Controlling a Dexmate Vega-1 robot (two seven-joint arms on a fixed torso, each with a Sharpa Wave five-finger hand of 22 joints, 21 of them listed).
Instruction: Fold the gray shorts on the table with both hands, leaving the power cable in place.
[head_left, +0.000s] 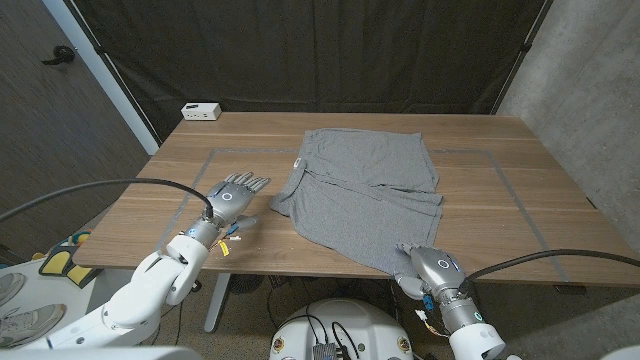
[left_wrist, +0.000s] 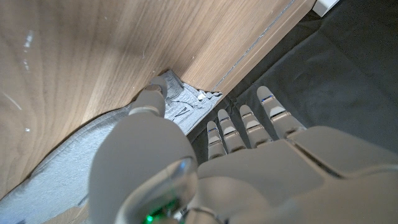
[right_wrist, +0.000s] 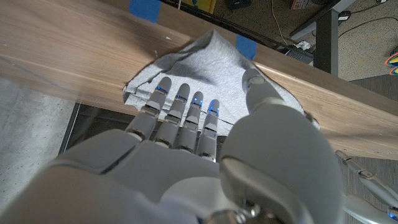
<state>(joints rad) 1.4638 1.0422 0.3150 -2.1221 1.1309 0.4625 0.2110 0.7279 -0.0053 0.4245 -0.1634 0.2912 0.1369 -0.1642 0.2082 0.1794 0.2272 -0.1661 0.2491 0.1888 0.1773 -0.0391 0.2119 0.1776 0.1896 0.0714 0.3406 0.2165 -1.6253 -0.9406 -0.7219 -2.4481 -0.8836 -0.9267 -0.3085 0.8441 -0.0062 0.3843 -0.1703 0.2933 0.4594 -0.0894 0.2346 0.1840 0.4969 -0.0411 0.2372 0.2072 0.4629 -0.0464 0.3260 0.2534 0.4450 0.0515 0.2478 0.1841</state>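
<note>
The gray shorts (head_left: 362, 195) lie spread in the middle of the wooden table (head_left: 500, 150), with one part folded over itself. My left hand (head_left: 232, 195) is above the table just left of the shorts, fingers stretched out and apart, holding nothing. In the left wrist view its thumb (left_wrist: 152, 99) points at the shorts' edge (left_wrist: 183, 109). My right hand (head_left: 425, 265) is at the table's near edge, at the shorts' near right corner. In the right wrist view its straight fingers (right_wrist: 180, 102) touch that corner (right_wrist: 205, 59), with the thumb (right_wrist: 258, 87) beside them.
A small white box (head_left: 200, 110) sits at the table's far left corner. Thin tape lines (head_left: 505, 185) mark a rectangle on the tabletop around the shorts. Dark curtains hang behind the table. Blue tape pieces (right_wrist: 144, 7) are stuck on the table's near edge.
</note>
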